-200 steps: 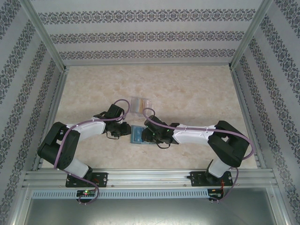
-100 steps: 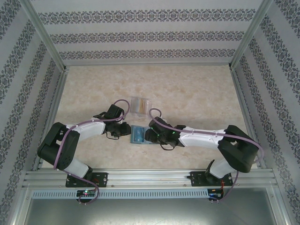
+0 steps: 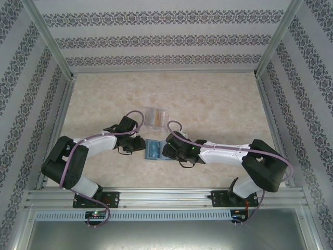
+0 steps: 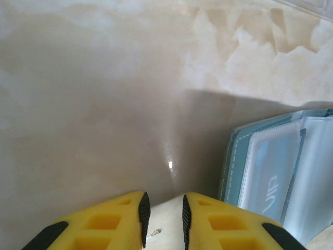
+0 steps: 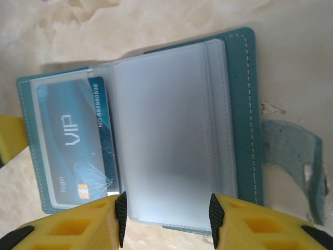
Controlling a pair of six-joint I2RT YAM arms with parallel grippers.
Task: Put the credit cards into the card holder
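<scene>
The teal card holder [image 3: 154, 151] lies open like a book on the table between my two grippers. A blue credit card [image 5: 75, 148] marked VIP sits in its left clear pocket. The right pocket [image 5: 166, 130] looks frosted and I cannot tell what it holds. My right gripper [image 5: 166, 216] hovers over the holder's near edge, open, its jaws straddling the right pocket and holding nothing. My left gripper [image 4: 163, 219] rests low on the table just left of the card holder [image 4: 276, 172], jaws a narrow gap apart with bare table between. One of its yellow fingers [image 5: 8, 140] shows at the holder's left edge.
A clear plastic case [image 3: 156, 116] with something tan inside stands just beyond the holder. The holder's teal closing strap [image 5: 291, 156] curls up to its right. Patterned walls and metal rails enclose the marble-look table [image 3: 208, 99].
The right gripper's jaws have widened over the holder, and the right arm's elbow has swung out to the right. The left arm has not moved.
</scene>
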